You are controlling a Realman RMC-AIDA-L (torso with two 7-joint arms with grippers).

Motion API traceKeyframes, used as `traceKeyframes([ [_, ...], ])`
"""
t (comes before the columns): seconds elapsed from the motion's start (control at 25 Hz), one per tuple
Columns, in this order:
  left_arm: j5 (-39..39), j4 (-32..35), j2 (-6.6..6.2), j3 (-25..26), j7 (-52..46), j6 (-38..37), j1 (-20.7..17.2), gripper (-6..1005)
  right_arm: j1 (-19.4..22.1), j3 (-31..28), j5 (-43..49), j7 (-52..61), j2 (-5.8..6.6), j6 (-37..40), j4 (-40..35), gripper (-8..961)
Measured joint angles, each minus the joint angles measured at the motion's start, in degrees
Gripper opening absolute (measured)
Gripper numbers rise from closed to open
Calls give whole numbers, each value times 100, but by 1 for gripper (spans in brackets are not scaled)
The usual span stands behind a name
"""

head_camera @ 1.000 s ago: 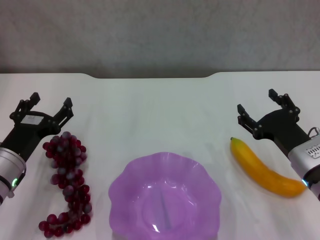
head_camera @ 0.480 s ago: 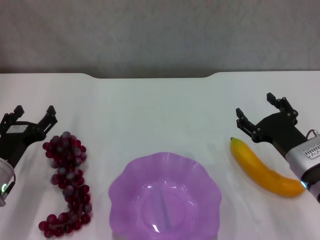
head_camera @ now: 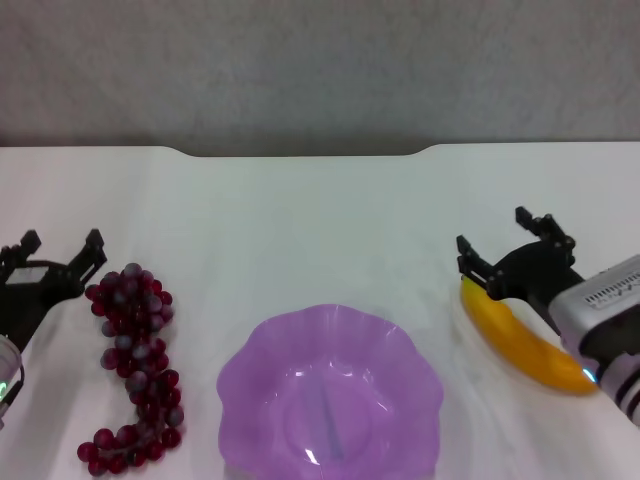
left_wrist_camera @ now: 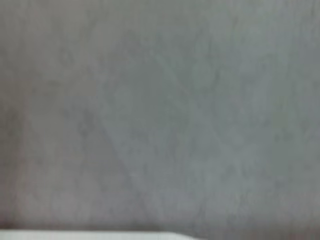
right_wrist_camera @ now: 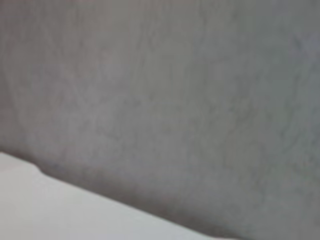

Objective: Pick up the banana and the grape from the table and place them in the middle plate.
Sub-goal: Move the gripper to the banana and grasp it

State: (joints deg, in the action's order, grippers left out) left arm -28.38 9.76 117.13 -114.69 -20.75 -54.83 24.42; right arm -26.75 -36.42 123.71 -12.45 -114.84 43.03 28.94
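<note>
Near the tabletop's right edge: banana [head_camera: 522, 336] under approach, not yet gripped.
Right gripper [head_camera: 503, 246], fingers spread, has dropped over the banana's far tip since a second ago. Left gripper [head_camera: 58, 256], also spread, has pulled back toward the left edge, just beside the grape [head_camera: 134, 364]. Middle plate [head_camera: 262, 343] at the near edge holds no fruit; both picks remain.

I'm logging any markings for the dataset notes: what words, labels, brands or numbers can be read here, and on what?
No text can be read in any view.
Right gripper, beside the banana: small dark marks on its light wrist housing, too small to read.
Left gripper, by the grape: no marking shows.
Middle plate, table: unmarked.
</note>
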Motion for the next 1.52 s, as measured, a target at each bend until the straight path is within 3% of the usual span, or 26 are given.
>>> traceKeyframes([
  [0.12, 93, 46, -11, -8, -24, 258, -20, 886, 183, -357, 16, -412, 59, -656, 552, 876],
  [0.24, 178, 82, -14, -10, -26, 322, -8, 885, 854, -1236, 23, -1578, 234, -1786, 1871, 876],
  [0.28, 183, 96, -15, -7, -31, 325, -11, 885, 1062, -1551, 22, -1971, 242, -2167, 2270, 876],
  [0.44, 149, 70, -33, 57, -78, 357, -40, 862, 1692, -2718, 19, -3251, 2, -3863, 3585, 876],
  [0.56, 148, 65, -41, 67, -74, 443, -6, 840, 1823, -3294, 5, -3290, 12, -5153, 4173, 876],
  [0.68, 148, 65, -42, 69, -61, 495, 14, 840, 1706, -4006, 48, -3031, 13, -6673, 4476, 876],
  [0.88, 143, 57, -41, 77, -50, 530, 31, 839, 1057, -5334, 850, -2000, 27, -9053, 4594, 875],
  [1.04, 140, 53, -41, 79, -38, 535, 52, 839, 519, -6005, 1640, -1444, 26, -10357, 4478, 875],
  [1.2, 139, 53, -37, 79, -11, 535, 67, 839, 98, -6380, 1883, -1367, 25, -10916, 4058, 876],
  [1.52, 122, 54, -32, 78, 2, 535, 78, 838, -336, -6591, 2009, -1809, 31, -10812, 2796, 876],
])
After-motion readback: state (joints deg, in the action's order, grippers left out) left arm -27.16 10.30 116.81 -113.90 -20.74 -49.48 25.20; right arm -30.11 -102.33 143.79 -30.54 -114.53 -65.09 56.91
